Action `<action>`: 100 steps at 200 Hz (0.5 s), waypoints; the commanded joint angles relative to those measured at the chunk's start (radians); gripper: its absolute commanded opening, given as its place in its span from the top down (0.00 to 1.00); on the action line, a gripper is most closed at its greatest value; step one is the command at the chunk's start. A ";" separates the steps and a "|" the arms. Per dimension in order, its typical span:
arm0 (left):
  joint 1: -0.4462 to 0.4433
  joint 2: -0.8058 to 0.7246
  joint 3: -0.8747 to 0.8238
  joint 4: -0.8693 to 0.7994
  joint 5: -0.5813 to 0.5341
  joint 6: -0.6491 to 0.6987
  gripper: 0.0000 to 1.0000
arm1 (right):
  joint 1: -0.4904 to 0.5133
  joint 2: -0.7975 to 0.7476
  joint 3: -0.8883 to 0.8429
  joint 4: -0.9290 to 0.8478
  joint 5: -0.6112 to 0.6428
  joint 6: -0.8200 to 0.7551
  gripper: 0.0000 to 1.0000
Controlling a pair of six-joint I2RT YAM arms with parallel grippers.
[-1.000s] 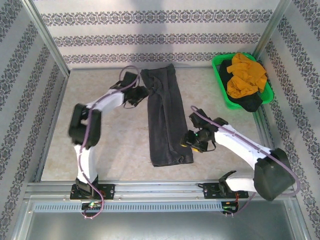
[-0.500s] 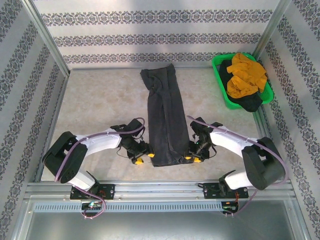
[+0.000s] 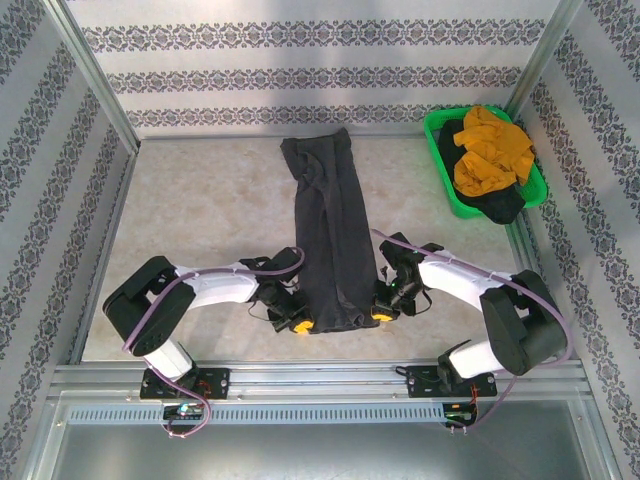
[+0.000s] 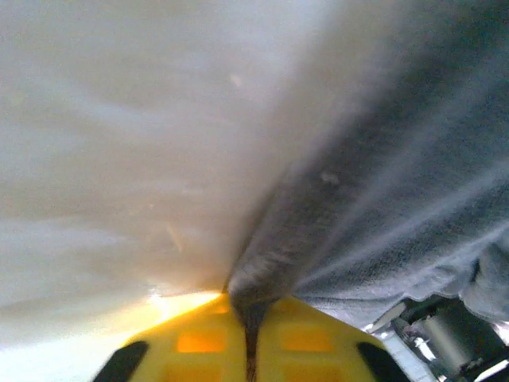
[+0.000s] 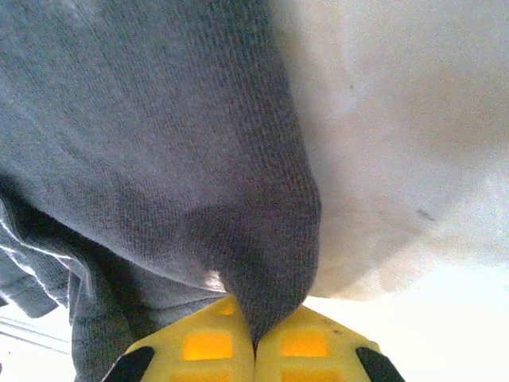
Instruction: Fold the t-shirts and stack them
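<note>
Fold step, I reckon: left gripper (image 3: 300,325) and right gripper (image 3: 382,314) each clamp a near corner of the charcoal t-shirt (image 3: 328,220), a long strip stretching away from them; next needs an even lift toward its far end

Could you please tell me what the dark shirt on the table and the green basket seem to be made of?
Dark grey t-shirt: soft knit cloth, matte; fine knit ribs show close up, and it creases. Green basket: likely moulded plastic, smooth; uniform bright colour, thin stiff rim.

Yellow left claw (image 4: 248,338) pinches the charcoal-grey t-shirt (image 4: 398,207) edge on the table (image 4: 119,159).
</note>
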 commanded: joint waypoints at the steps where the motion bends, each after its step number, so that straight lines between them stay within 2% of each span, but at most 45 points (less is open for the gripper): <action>1: -0.044 0.012 -0.046 0.169 -0.096 -0.006 1.00 | 0.019 -0.040 0.016 -0.078 -0.019 -0.031 1.00; 38: -0.064 -0.125 -0.237 0.228 -0.007 -0.021 1.00 | 0.137 -0.033 0.055 -0.199 -0.033 -0.073 1.00; 71: -0.073 -0.265 -0.341 0.280 0.023 -0.084 1.00 | 0.147 -0.081 0.032 -0.196 -0.083 -0.016 1.00; 100: -0.072 -0.285 -0.306 0.342 -0.012 -0.115 1.00 | 0.130 -0.150 0.042 -0.202 -0.079 0.063 1.00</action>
